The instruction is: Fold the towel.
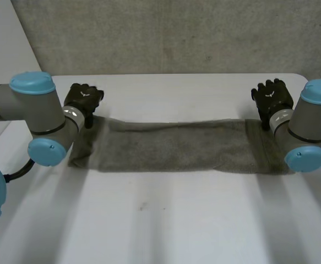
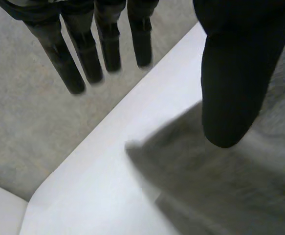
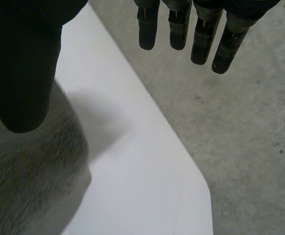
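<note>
Left hand point(image 1: 83, 99) and right hand point(image 1: 271, 98) both spread, empty, towel point(image 1: 171, 146) corners under their thumbs; grab unevenly and it could drag crooked across the tabletop point(image 1: 160, 220).

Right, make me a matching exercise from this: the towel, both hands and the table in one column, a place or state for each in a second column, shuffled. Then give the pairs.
Column one
1. towel
2. left hand
3. right hand
4. table

Column two
A. open, fingers straight, at the cloth's right end
B. grey, lying in a long strip between the two arms
C. open, fingers straight, at the cloth's left end
D. white, under everything else

Pairs: 1-B, 2-C, 3-A, 4-D
</note>
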Motion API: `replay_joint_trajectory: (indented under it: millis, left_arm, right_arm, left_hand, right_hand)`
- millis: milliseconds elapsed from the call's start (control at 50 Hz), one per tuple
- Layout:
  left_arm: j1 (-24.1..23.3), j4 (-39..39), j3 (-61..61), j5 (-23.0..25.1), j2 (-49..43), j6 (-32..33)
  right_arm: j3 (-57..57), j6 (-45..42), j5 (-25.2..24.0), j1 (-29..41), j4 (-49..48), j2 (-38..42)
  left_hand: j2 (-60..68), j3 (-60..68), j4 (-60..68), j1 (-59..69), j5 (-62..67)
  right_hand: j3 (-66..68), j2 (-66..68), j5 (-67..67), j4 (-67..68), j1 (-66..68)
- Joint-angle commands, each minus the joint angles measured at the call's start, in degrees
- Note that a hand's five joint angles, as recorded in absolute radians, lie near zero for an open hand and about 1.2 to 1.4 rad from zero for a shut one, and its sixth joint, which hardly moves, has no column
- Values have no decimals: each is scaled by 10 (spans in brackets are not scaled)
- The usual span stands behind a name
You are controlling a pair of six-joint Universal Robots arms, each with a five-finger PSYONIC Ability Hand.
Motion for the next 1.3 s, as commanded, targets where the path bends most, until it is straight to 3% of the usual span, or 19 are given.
replay_joint_trajectory:
  millis: [20, 160, 260, 360, 520, 600, 660, 680, 720, 840, 1120, 1200, 1300]
  left_arm:
    - [-7, 13, -77, 2, 78, -44]
    - [-6, 50, -179, 5, 158, -62]
    - [-6, 67, -252, 12, 201, -64]
    - [-4, 81, -320, 53, 216, -62]
    - [3, 143, -336, 58, 180, -57]
    - [15, 164, -335, 56, 164, -57]
    - [28, 177, -334, 56, 146, -56]
    - [28, 177, -334, 56, 146, -56]
    - [29, 178, -334, 56, 144, -56]
    - [28, 178, -337, 56, 146, -56]
    - [37, 168, -353, 53, 169, -58]
    - [46, 168, -386, 56, 211, -60]
    - [46, 166, -415, 57, 257, -65]
  right_arm:
    - [72, 102, -13, -5, -11, -87]
    - [166, 130, -35, -13, 30, -168]
    - [249, 134, -77, -64, 113, -220]
    - [296, 132, -107, -91, 129, -227]
    - [332, 131, -142, -121, 101, -215]
    - [333, 125, -138, -121, 84, -192]
    - [328, 122, -136, -122, 54, -172]
    - [328, 122, -136, -122, 54, -172]
    - [325, 117, -136, -124, 33, -165]
    - [315, 95, -136, -148, 28, -143]
    - [308, 52, -122, -218, 36, -171]
    - [269, -14, -81, -245, 40, -178]
    - [240, -31, -65, -223, 37, -188]
  left_hand:
    - [-165, -165, -163, -162, -167]
    - [-165, -165, -163, -162, -167]
    - [-165, -165, -163, -162, -167]
    - [-165, -165, -163, -162, -167]
    - [-165, -165, -163, -162, -167]
    - [-165, -165, -163, -162, -167]
    - [-165, -165, -163, -162, -167]
    - [-165, -165, -163, -162, -167]
    - [-165, -165, -163, -162, -167]
    - [-165, -165, -163, -162, -167]
    - [-165, -165, -163, -162, -167]
    - [-165, -165, -163, -162, -167]
    - [-165, -165, -163, -162, -167]
  right_hand:
    - [-25, -34, -39, -33, -20]
    - [-25, -34, -39, -33, -20]
    - [-25, -34, -39, -33, -20]
    - [-25, -34, -39, -33, -20]
    - [30, 21, 16, 21, 35]
    - [80, 71, 66, 72, 85]
    - [302, 292, 288, 293, 306]
    - [303, 293, 288, 294, 307]
    - [483, 474, 469, 475, 488]
    - [675, 666, 661, 666, 680]
    - [675, 666, 661, 667, 680]
    - [675, 666, 661, 667, 680]
    - [675, 666, 661, 667, 680]
